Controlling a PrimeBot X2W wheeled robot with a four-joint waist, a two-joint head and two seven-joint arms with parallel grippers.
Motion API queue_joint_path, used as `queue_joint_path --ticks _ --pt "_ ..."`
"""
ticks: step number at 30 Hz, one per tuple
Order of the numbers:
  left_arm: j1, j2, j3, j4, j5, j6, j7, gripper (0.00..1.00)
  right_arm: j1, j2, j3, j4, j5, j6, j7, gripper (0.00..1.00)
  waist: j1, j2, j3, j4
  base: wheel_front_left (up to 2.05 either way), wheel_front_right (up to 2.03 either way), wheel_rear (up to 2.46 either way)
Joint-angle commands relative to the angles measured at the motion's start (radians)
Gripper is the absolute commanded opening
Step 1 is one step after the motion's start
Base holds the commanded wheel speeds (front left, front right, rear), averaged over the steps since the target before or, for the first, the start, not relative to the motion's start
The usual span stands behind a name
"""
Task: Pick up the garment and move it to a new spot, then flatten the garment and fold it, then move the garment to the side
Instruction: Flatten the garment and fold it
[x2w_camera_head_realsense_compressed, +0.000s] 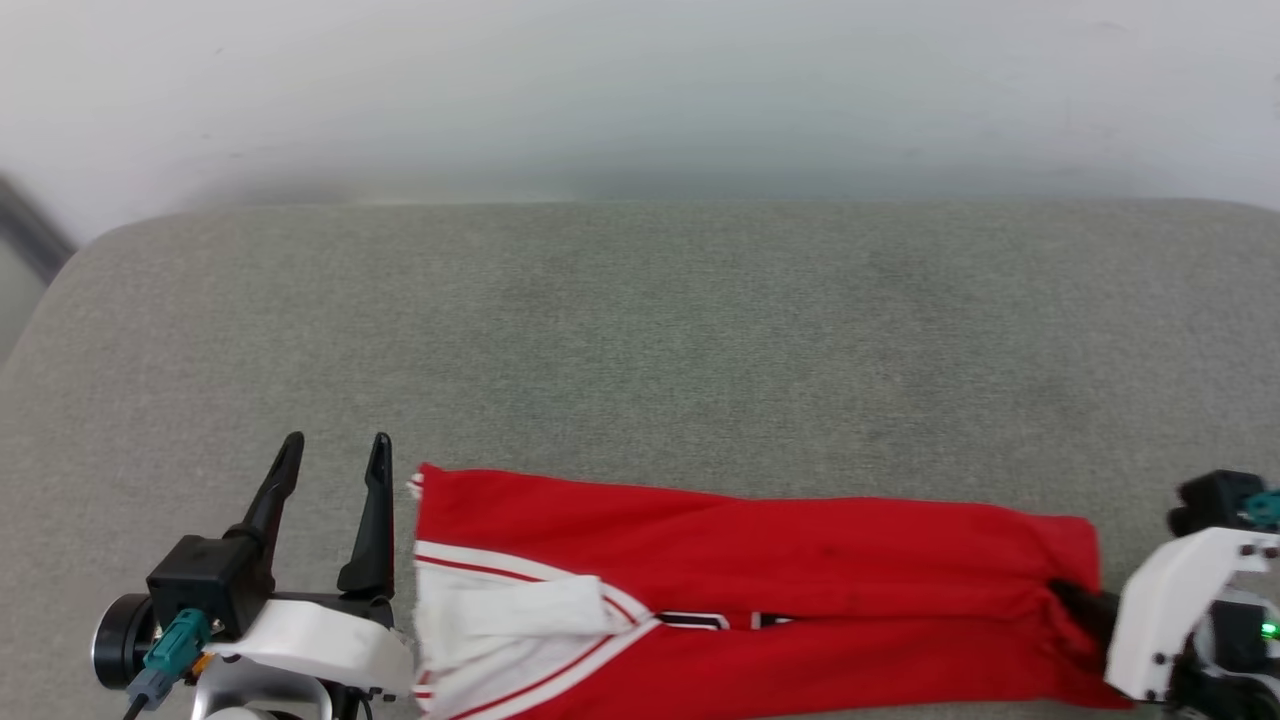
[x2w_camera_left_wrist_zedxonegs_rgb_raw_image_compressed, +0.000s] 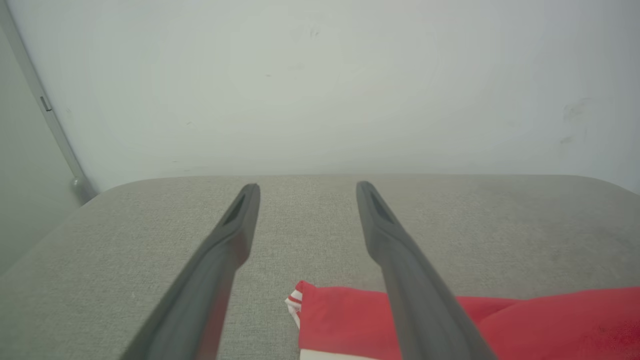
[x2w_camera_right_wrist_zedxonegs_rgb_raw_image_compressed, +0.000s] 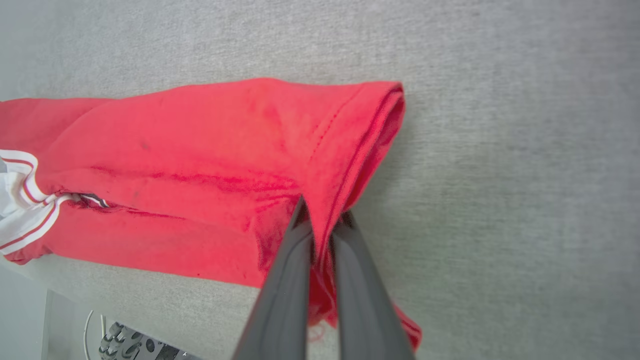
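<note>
Right gripper (x2w_camera_right_wrist_zedxonegs_rgb_raw_image_compressed: 324, 212) pinched the hem of a long-folded red jersey T-shirt (x2w_camera_head_realsense_compressed: 800, 550) on a grey woven table (x2w_camera_head_realsense_compressed: 640, 330); left gripper (x2w_camera_head_realsense_compressed: 337, 442) stood open

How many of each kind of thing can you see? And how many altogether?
Shirts: 1, the red shirt
Robot hands: 2, the left hand open, the right hand shut on the shirt's edge
Grey padded surfaces: 1, the grey padded surface
Total: 4

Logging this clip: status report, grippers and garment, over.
Right gripper shut on garment at hem end. Left gripper open beside the sleeve end. Long folded strip on grey cushion. Nothing seen in the way.
</note>
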Motion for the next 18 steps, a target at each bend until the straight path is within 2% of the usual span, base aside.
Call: queue_joint_path --ticks 1,7,10,14,18 --pt "0.009 -0.008 0.001 -0.006 -0.009 0.007 0.0 1.0 0.007 -0.018 -0.037 0.007 0.001 -0.001 -0.007 0.0 0.0 0.0 -0.005 -0.016 0.0 0.0 0.0" --pt "0.014 -0.005 -0.003 -0.017 -0.003 0.015 0.002 1.0 0.039 -0.027 -0.188 -0.002 -0.014 -0.001 0.0 0.0 0.0 0.0 -0.004 -0.046 0.0 0.0 0.0" --pt "0.012 -0.006 -0.007 -0.018 -0.006 0.011 0.005 1.0 0.042 0.012 -0.232 -0.015 0.013 -0.001 0.033 0.0 0.0 0.0 -0.002 -0.057 0.0 0.0 0.0" --pt "0.002 -0.009 -0.012 -0.014 -0.008 0.007 0.005 1.0 0.008 0.136 -0.273 -0.027 0.199 0.0 0.166 0.0 0.0 0.0 -0.008 -0.062 0.0 0.0 0.0" --pt "-0.01 -0.01 -0.026 -0.01 -0.006 0.001 0.013 1.0 -0.01 0.199 -0.298 -0.033 0.395 -0.001 0.312 0.0 0.0 0.0 -0.013 -0.048 0.0 0.0 0.0"
